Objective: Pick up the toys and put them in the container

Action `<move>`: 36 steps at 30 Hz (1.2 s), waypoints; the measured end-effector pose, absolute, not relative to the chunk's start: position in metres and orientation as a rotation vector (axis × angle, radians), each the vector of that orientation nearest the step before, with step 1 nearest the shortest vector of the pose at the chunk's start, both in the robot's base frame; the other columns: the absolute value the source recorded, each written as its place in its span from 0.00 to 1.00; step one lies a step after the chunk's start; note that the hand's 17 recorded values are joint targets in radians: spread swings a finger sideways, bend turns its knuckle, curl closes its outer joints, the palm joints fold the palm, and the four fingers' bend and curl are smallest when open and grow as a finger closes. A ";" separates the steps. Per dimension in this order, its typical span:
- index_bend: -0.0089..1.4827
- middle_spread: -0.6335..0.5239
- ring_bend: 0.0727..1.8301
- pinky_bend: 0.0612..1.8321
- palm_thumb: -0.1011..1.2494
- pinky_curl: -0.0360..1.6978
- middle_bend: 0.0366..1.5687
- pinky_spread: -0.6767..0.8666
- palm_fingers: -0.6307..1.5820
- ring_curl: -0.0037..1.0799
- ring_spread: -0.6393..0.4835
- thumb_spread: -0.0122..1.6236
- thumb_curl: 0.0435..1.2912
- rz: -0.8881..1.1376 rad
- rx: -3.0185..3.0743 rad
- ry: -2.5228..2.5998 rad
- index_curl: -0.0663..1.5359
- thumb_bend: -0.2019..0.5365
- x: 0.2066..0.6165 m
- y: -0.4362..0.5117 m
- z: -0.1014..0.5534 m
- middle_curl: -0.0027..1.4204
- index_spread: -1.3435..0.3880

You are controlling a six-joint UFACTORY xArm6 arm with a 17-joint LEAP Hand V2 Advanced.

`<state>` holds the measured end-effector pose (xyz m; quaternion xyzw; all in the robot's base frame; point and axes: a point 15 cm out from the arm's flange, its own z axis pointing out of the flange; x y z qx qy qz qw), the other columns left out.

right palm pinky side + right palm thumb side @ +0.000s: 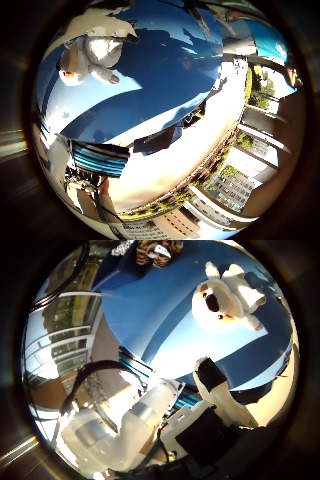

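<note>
A white plush toy (225,300) with a dark nose lies on the blue cloth (150,310), a short way off from the palm. It also shows in the little finger side view (95,55), lying on the same cloth (150,90). A striped brown plush toy (155,252) lies further off at the cloth's far edge. My right hand (215,385) hangs above the cloth with its white and black fingers relaxed and nothing between them. A blue ribbed box-like thing (100,158), perhaps the container, sits by the cloth's edge.
The blue cloth covers a table with a pale edge (190,150). Beyond it are railings and buildings (250,150). The arm's white body (120,430) fills the side of the thumb side view.
</note>
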<state>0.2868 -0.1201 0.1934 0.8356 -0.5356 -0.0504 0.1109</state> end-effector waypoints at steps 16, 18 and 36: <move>0.15 0.56 0.16 0.33 0.57 0.13 0.09 0.72 0.33 0.28 0.79 0.67 0.31 -0.160 2.513 -1.520 0.22 0.24 0.321 -0.104 0.134 0.22 0.65; 0.16 0.55 0.17 0.31 0.58 0.12 0.09 0.71 0.35 0.28 0.79 0.67 0.30 -0.194 2.509 -1.507 0.23 0.24 0.321 -0.099 0.124 0.22 0.66; 0.16 0.32 0.64 0.61 0.75 0.18 0.56 0.65 0.81 0.61 0.57 0.64 0.36 -0.012 2.566 -1.609 0.23 0.28 0.379 -0.085 0.141 0.52 0.45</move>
